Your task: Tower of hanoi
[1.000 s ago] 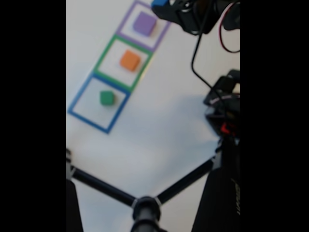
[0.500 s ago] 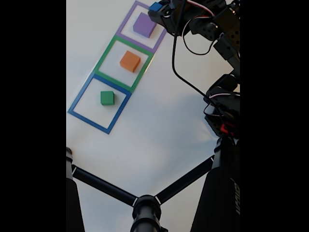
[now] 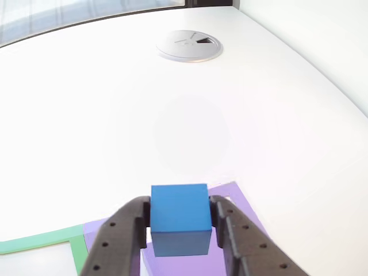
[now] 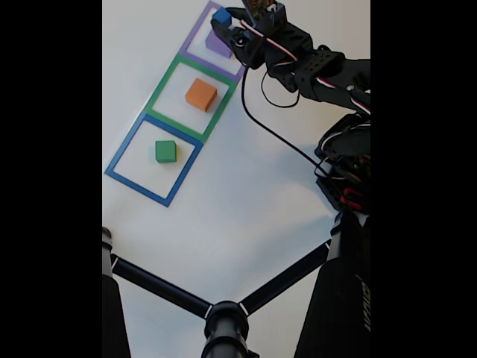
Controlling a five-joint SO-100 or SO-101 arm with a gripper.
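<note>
the gripper grasps the blue cube above the purple cube. it looks unplaced; the orange cube and green cube sit untouched in their squares.

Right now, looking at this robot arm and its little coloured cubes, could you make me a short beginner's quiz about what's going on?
1. True or false: the black two-finger gripper is shut on the small blue cube.
2. Which taped square outline does the small green cube sit in? A) purple B) green C) blue
3. Fill in: in the fixed view, the held cube hangs over the ______ cube in the purple taped square outline.

Key
1. True; the fingers press it on both sides.
2. C, the blue taped square outline; the orange cube sits in the green taped square outline.
3. Purple; the purple cube lies partly hidden under the gripper.
</note>
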